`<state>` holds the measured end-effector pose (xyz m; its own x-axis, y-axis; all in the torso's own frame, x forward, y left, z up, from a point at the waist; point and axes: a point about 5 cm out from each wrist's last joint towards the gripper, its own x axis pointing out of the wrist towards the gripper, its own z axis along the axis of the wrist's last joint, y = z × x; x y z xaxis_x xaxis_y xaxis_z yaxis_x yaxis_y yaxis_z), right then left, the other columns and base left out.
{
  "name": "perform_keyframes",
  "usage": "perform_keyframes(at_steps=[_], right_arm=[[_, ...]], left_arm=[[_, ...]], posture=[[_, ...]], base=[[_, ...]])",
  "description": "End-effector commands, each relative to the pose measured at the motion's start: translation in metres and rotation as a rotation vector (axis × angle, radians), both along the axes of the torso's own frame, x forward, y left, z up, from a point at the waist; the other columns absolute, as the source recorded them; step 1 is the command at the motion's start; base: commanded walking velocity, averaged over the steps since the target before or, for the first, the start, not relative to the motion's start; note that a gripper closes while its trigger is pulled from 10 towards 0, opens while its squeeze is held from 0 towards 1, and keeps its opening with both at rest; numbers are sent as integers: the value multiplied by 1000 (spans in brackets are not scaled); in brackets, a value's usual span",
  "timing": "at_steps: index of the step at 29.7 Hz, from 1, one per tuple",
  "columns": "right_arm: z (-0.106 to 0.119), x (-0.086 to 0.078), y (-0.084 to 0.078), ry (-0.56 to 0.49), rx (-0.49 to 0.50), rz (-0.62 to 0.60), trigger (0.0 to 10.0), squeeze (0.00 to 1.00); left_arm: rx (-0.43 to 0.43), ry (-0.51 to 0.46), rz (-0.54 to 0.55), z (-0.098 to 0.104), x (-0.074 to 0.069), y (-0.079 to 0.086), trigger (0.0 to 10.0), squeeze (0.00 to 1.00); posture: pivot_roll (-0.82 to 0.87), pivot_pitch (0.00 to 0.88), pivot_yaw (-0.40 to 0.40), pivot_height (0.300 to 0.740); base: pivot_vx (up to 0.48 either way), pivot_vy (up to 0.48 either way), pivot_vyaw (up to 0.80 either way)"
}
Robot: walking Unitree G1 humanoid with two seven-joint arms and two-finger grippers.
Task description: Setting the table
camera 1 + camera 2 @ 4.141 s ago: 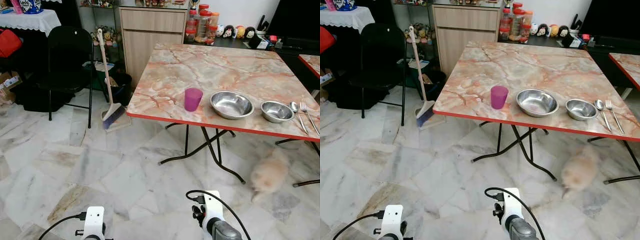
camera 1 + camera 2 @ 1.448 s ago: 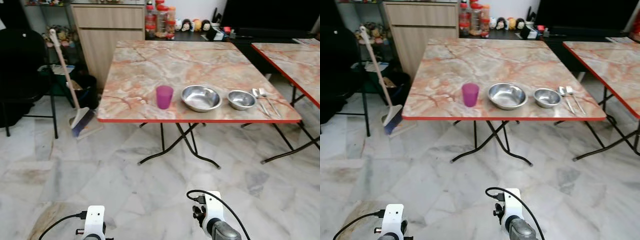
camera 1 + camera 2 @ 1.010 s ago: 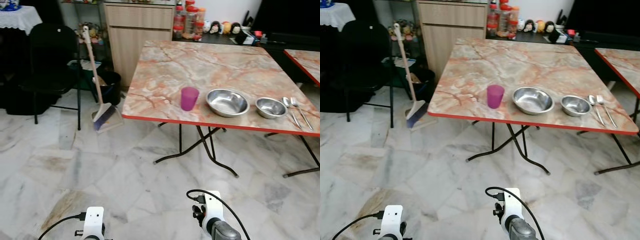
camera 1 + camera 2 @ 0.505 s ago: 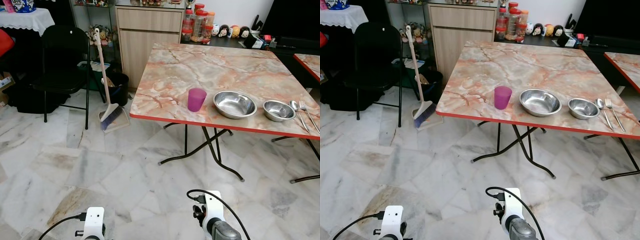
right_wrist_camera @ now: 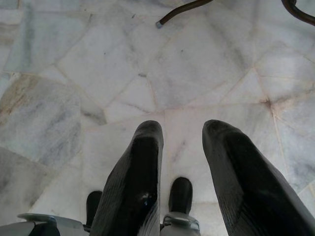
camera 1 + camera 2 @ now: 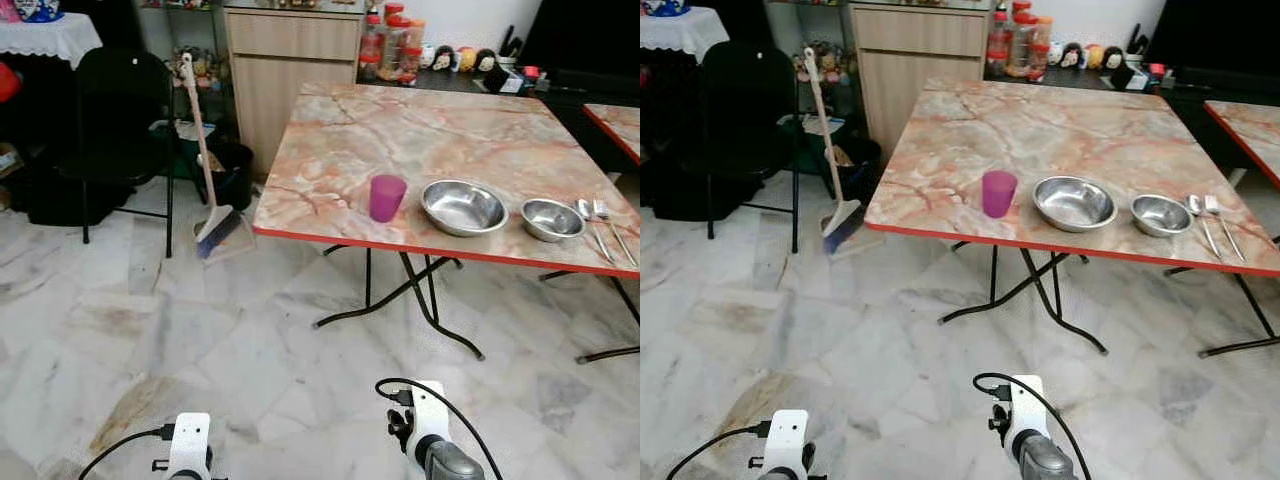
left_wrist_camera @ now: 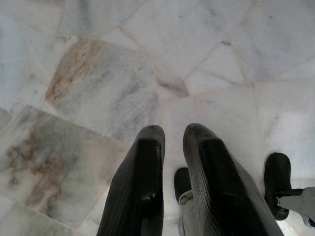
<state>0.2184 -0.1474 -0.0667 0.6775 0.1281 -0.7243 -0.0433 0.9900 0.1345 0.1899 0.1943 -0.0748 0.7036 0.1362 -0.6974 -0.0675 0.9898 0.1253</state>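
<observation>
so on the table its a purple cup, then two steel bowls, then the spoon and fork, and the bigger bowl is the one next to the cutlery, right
Not quite. The small bowl sits next to the spoon and fork; the big bowl is the one beside the purple cup. The left eye view shows the row on the table: cup, big bowl, small bowl, cutlery.

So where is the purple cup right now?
The purple cup stands near the front edge of the marble table, just left of the larger steel bowl, in the head views.

Head eyes share table (image 6: 440, 140); wrists face floor (image 7: 98, 88).
</observation>
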Motion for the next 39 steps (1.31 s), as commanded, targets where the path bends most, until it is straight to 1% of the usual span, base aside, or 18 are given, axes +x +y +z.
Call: perform_keyframes(at_steps=[1, 7, 10, 13, 17, 26, 31, 39], right_arm=[[2, 4, -2, -17, 0, -16, 10000, 0], [2, 4, -1, -16, 9, -22, 10000, 0], [3, 4, 0, -20, 8, -20, 10000, 0], [2, 3, 2, -18, 8, -13, 10000, 0], [2, 4, 2, -18, 7, -9, 10000, 0], [5, 7, 1, -32, 8, 0, 10000, 0], [10, 15, 2, -78, 20, -7, 10000, 0], [17, 23, 1, -132, 19, -15, 10000, 0]], left_arm=[[8, 15, -5, -2, -2, -1, 10000, 0], [11, 17, -7, -2, -2, 0, 10000, 0], [15, 17, -9, -1, -2, 2, 10000, 0], [17, 6, 1, 1, 1, 4, 10000, 0], [19, 6, 5, 1, 0, 4, 10000, 0], [-5, 0, 31, -1, -2, 1, 10000, 0], [-13, -30, 24, 2, 3, -1, 10000, 0], [-13, -20, 10, 1, 2, -1, 10000, 0]], posture=[[146, 15, -43, 740], [148, 12, -41, 740], [154, 7, -32, 740], [167, 9, -39, 740], [170, 7, -42, 740], [164, 6, -53, 740], [156, 2, -48, 740], [131, 0, -37, 740]], base=[[0, -240, 0], [0, -276, -611], [0, -363, 0], [0, -360, 0], [0, -337, 0], [0, 0, 0], [0, 0, 0], [0, 0, 0]])
